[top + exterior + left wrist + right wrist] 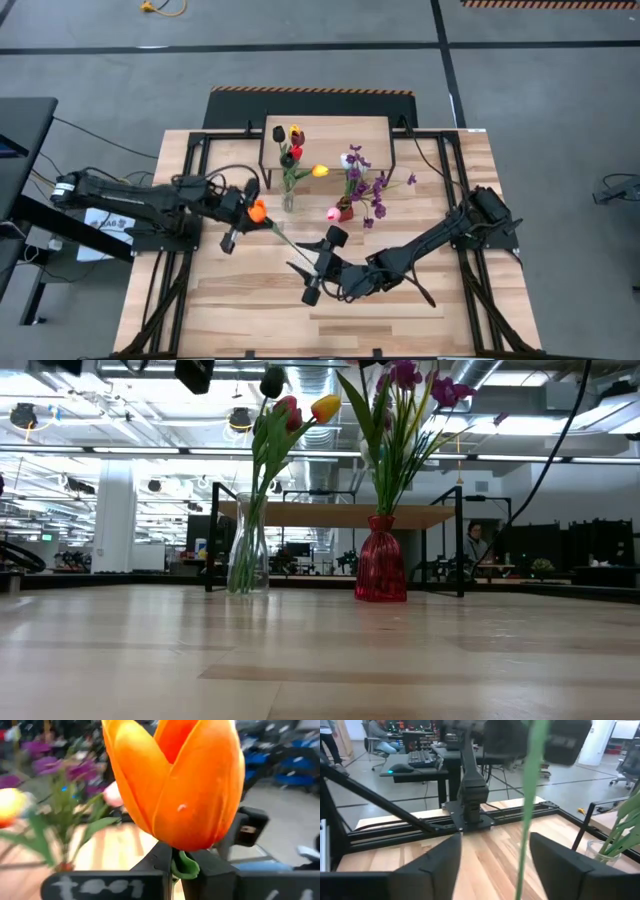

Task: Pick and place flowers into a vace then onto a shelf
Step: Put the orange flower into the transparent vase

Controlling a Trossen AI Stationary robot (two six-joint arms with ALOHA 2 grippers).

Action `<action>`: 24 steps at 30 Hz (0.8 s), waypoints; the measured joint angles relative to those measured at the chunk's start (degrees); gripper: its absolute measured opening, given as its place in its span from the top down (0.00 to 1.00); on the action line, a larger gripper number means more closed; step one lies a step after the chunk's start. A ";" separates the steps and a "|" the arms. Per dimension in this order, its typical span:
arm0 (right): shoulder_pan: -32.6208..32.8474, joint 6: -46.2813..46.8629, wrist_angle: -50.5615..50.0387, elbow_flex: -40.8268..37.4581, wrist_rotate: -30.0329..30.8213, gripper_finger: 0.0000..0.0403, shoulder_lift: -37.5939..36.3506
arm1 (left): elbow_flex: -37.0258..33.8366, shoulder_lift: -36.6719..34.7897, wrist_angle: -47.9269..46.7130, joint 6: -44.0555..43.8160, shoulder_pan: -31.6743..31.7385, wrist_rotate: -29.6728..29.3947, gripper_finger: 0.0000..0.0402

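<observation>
- The left claw (243,210) is clamped shut on the orange tulip (258,211), pinching the stem directly beneath the head.
- The right claw (322,265) stands open around the lower stem (527,810), which runs between its fingers without a visible pinch.
- Judged step: a handover. Draw the right claw clear off the stem first.
- The clear vase (288,201) stands just beyond the left claw; tilt the tulip upright, then lower the stem end in.

The near half of the worktop (250,320) lies bare and open to a tool. Toward the back, a clear vase (288,203) and a red vase (345,211) stand side by side before the shelf (325,130). Their flowers (365,185) spread overhead, crowding the gap between them.
</observation>
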 joint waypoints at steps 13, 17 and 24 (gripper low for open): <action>1.39 5.79 -6.63 0.00 -0.13 0.32 0.00 | 29.48 -2.76 -39.84 0.12 2.74 -8.85 0.99; 1.26 8.93 -9.24 0.00 -0.80 0.32 0.00 | 34.38 -2.75 -46.56 1.56 4.08 -16.75 0.99; 1.28 9.03 -9.22 0.00 -3.08 0.32 0.00 | 36.04 -2.38 -49.66 3.34 8.49 -18.69 0.99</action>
